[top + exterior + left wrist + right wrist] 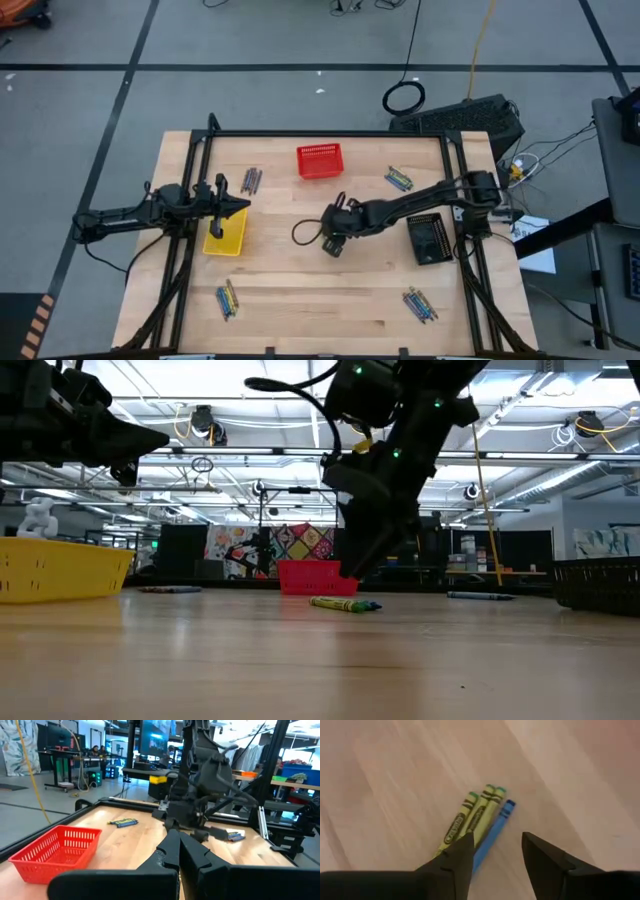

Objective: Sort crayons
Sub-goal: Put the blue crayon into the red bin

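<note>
A small bunch of crayons (479, 817), three yellow-green and one blue, lies flat on the wooden table near its middle, and shows in the low view (346, 604) in front of the red basket. My right gripper (497, 852) hangs open just above the bunch's near end, slanting down, touching nothing (352, 568); in the high view (331, 244) it hides these crayons. My left gripper (179, 845) is shut and empty, held level over the yellow basket (226, 234) at the table's left.
A red mesh basket (319, 160) stands at the far middle and a black one (430, 239) at the right. Other crayon bunches lie far left (251, 179), far right (399, 179), near left (228, 298) and near right (420, 304).
</note>
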